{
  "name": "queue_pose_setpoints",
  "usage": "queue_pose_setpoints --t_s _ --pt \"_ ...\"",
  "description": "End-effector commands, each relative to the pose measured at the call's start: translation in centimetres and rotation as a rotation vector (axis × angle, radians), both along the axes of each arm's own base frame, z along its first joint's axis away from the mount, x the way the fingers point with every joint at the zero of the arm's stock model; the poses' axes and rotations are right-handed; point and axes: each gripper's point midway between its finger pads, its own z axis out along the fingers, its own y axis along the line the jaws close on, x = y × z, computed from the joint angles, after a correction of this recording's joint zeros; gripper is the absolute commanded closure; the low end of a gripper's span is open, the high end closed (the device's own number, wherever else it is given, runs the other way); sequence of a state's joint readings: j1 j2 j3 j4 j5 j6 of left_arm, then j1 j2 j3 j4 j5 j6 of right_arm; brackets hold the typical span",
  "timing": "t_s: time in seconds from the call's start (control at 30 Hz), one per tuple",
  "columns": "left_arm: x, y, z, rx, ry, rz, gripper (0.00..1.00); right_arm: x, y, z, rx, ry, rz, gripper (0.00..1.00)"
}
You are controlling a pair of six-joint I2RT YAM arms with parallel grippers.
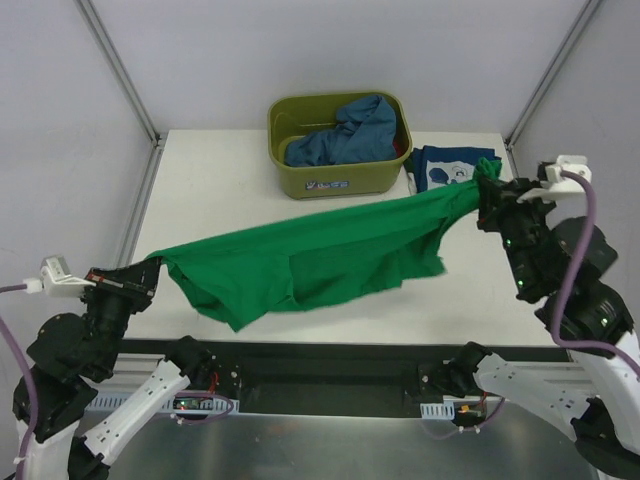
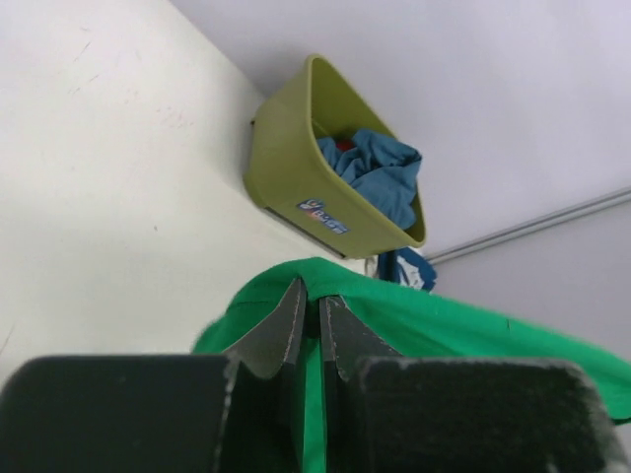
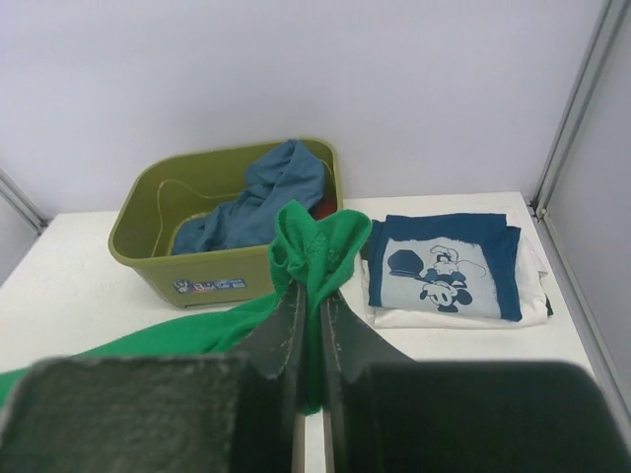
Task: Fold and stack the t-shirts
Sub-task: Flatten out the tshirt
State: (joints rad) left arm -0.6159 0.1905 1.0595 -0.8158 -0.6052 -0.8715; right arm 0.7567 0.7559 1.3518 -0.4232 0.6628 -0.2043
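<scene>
Holding the green shirt (image 1: 300,265) stretched between both arms, the robot is, by my reading, at the spreading-out step, with no fold made yet. The left claw (image 1: 153,268) is pinched tight on one edge of the cloth at the near left of the table (image 1: 220,170). The right claw (image 1: 487,192) is pinched tight on a bunched end at the far right, with green cloth bulging out past its jaws in the wrist view. The shirt hangs as a slack band across the middle of the table, higher at its right end and creased and doubled over on itself. Its lower folds droop toward the near edge, and whether they touch the surface I cannot tell. At the far side the tub (image 1: 340,182) holds the crumpled blue shirt (image 1: 345,135). Just right of the tub lies the navy shirt (image 1: 445,168), folded with its print up on a folded white one. So two shirts look done, the green one is in hand, and the blue one waits. The next move calls for lowering both ends together with the cloth taut, so it lands flat on the middle of the table, away from the tub and the folded navy shirt. Both grips look bunched, so a fresh hold at cleaner corners may be needed before folding.
</scene>
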Motion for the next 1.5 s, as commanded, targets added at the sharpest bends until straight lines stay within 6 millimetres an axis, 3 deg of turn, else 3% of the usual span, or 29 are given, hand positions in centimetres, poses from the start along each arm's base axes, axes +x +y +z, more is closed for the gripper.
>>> queue_pose_setpoints --t_s 0.0,0.17,0.33,0.47,0.6,0.63,0.7,0.73,0.77,0.93,1.13,1.27,1.4,1.47 --pt "-1.1 1.7 2.1 -0.017 -0.072 0.037 1.00 -1.9 -3.8 1.2 0.049 -0.040 -0.109 0.99" --pt "-1.7 1.7 3.6 -0.038 -0.117 0.019 1.00 -2.6 -4.4 1.5 0.051 -0.033 -0.104 0.99" --pt "-0.8 1.1 4.2 -0.019 -0.112 0.017 1.00 -1.6 -3.7 0.7 0.019 -0.001 -0.119 0.99" --pt "1.9 0.3 2.8 0.041 -0.037 0.071 1.00 0.8 -2.7 -2.0 -0.065 0.082 -0.196 0.98" --pt "5.9 -0.3 0.0 0.176 0.115 0.192 1.00 3.3 -2.7 -5.1 -0.137 0.175 -0.292 0.98" --pt "6.4 -0.2 -0.2 0.193 0.130 0.213 1.00 4.0 -3.3 -5.7 -0.145 0.195 -0.324 0.98" --pt "7.3 0.0 -0.1 0.233 0.156 0.259 1.00 5.6 -2.6 -7.4 -0.165 0.251 -0.294 0.98" --pt "7.5 0.1 0.2 0.240 0.155 0.270 1.00 6.2 -3.1 -7.8 -0.157 0.268 -0.309 0.98" --pt "7.4 0.3 1.1 0.243 0.144 0.277 1.00 6.7 -2.4 -8.3 -0.156 0.289 -0.269 0.99" --pt "5.9 0.4 4.5 0.191 0.051 0.217 1.00 5.3 -2.0 -7.2 -0.096 0.253 -0.191 0.99" --pt "2.5 -0.6 7.8 0.081 -0.132 0.031 1.00 0.1 -3.7 -4.5 -0.003 0.147 -0.121 0.99" --pt "0.1 -1.3 10.5 0.036 -0.254 -0.082 1.00 -2.4 -3.4 -3.1 0.041 0.103 -0.028 0.98" --pt "1.3 -1.7 11.0 0.074 -0.236 -0.065 1.00 -2.1 -4.3 -3.1 0.036 0.116 -0.087 0.97" --pt "3.7 -1.4 10.3 0.131 -0.168 0.028 1.00 -0.6 -4.5 -4.0 -0.002 0.161 -0.147 0.96"
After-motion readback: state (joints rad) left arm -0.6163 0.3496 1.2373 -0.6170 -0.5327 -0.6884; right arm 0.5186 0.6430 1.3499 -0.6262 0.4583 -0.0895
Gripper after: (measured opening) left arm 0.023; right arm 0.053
